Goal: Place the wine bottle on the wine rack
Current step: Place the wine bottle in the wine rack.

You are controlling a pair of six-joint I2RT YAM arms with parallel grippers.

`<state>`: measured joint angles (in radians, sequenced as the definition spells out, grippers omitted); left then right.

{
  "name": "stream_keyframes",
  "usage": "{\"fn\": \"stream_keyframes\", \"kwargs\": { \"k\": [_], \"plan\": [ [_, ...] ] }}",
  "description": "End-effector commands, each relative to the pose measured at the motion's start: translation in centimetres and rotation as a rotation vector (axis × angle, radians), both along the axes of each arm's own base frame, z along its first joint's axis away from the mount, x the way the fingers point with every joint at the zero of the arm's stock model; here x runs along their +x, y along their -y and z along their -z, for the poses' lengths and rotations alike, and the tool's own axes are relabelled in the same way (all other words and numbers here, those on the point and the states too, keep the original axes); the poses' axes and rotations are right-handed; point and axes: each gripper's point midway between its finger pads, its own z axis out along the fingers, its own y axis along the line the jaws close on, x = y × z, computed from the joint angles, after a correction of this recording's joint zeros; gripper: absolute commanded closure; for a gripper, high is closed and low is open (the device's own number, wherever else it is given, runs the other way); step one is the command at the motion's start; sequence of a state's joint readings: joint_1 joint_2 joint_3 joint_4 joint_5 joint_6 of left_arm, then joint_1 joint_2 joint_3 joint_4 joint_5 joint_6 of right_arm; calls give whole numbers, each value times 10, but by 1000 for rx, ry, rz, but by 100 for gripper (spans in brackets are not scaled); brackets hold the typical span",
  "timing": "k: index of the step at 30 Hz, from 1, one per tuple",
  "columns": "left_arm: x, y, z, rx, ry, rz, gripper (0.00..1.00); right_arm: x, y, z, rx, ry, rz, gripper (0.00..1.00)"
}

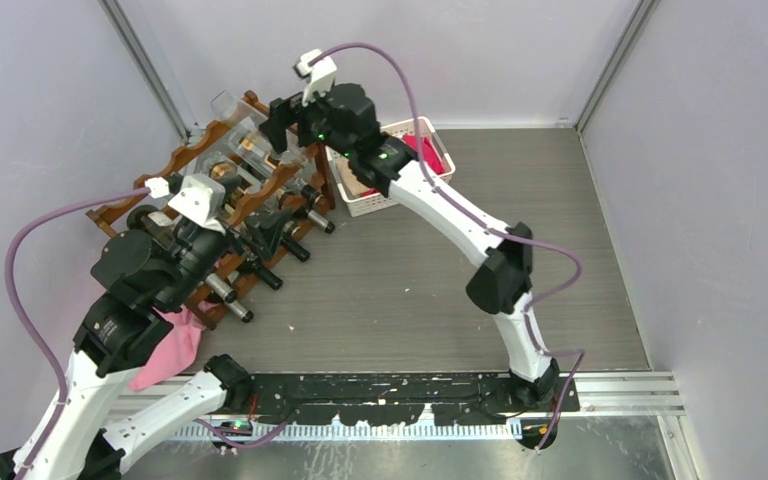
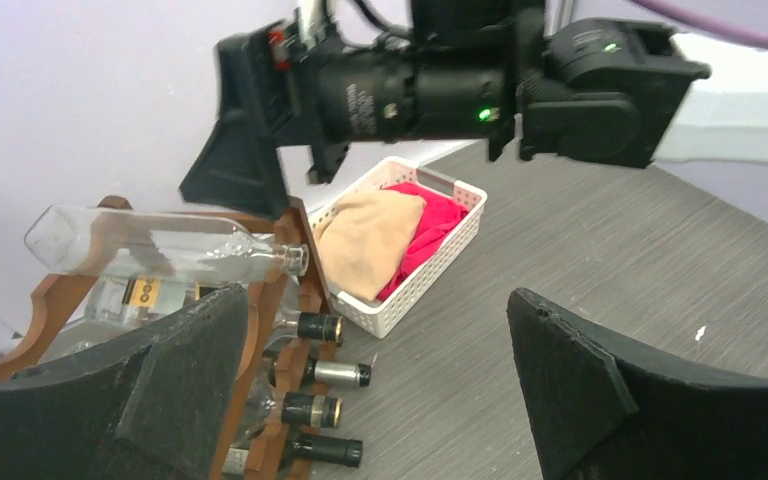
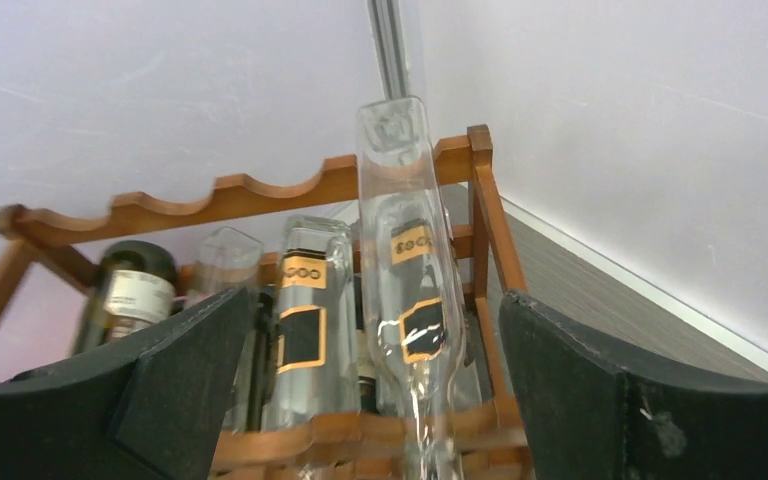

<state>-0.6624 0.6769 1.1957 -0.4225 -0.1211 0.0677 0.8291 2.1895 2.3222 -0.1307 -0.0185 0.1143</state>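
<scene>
- Right gripper (image 3: 370, 400) stands spread wide at the top of the reddish-brown wooden wine rack with scalloped rails (image 3: 230, 195). Its fingers flank the clear glass wine bottle with no labels (image 3: 405, 290) and touch nothing.
- That bottle lies on the top tier beside the rack's end post. Its long axis runs straight away from your wrist, neck toward you and base out past the back rail.
- You would do best to retreat along that axis rather than sideways, so neither finger clips the neck.
- Left gripper (image 2: 375, 310) hangs spread and empty, higher along the rack's front and farther from the bottle.
- Your right wrist view shows the clearance on both sides. Only the left wrist view shows the bottle side-on across the rails, with the white plastic basket of cloths (image 2: 440, 262) just beside the rack.
</scene>
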Motion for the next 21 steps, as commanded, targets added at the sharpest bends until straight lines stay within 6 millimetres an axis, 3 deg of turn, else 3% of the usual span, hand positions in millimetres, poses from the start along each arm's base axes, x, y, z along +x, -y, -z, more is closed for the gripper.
{"fn": "stream_keyframes", "kwargs": {
  "k": [1, 4, 9, 18, 21],
  "plan": [
    [-22, -3, -42, -111, 69, 59, 0, -36, 50, -96, 202, 35, -24, 0],
    [-33, -5, -39, -97, 42, 87, 0, -44, 87, -84, 197, -63, 5, 0],
    [-43, -2, -15, -112, -62, 123, 0, -60, 173, -61, 216, -82, 159, 0],
    [-51, 11, 20, -155, -202, 182, 0, -113, 311, -30, 201, -78, 473, 0],
    [-48, 14, 24, -160, -224, 180, 0, -129, 354, -32, 190, -62, 623, 0]
  ]
}}
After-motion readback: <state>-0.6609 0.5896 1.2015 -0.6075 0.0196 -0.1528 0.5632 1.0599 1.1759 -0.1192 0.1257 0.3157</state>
